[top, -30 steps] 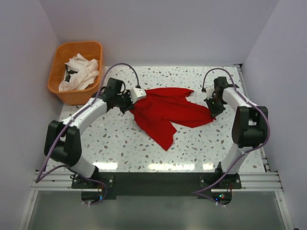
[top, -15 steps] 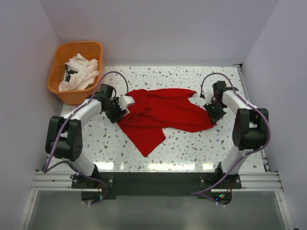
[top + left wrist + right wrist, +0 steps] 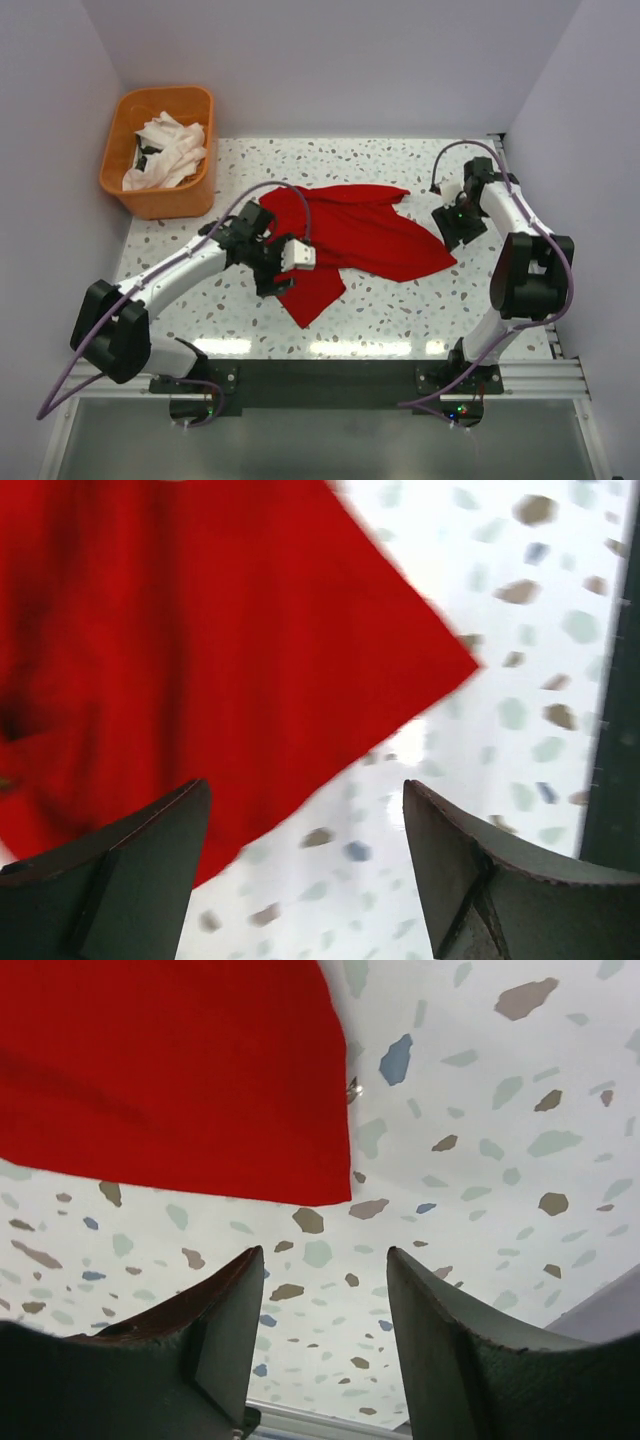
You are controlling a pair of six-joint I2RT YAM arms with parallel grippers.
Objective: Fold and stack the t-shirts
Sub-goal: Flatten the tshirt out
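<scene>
The red t-shirt (image 3: 352,232) lies crumpled and spread on the speckled table, with one pointed flap (image 3: 312,292) reaching toward the near side. In the left wrist view the red t-shirt (image 3: 200,630) fills the upper left. My left gripper (image 3: 283,280) hovers at that flap's left edge, and its jaws (image 3: 305,810) stand open over bare table. My right gripper (image 3: 455,235) sits just off the shirt's right corner (image 3: 300,1160), open and empty (image 3: 325,1265). White t-shirts (image 3: 168,150) are heaped in the orange basket.
The orange basket (image 3: 118,135) stands at the far left corner of the table. Side walls rise close on both sides. The table's dark near edge (image 3: 615,730) shows at the right of the left wrist view.
Both grippers have opened and let go of the red t-shirt. The left arm swung toward the near side along the shirt's left edge; the right drew back to the right.
</scene>
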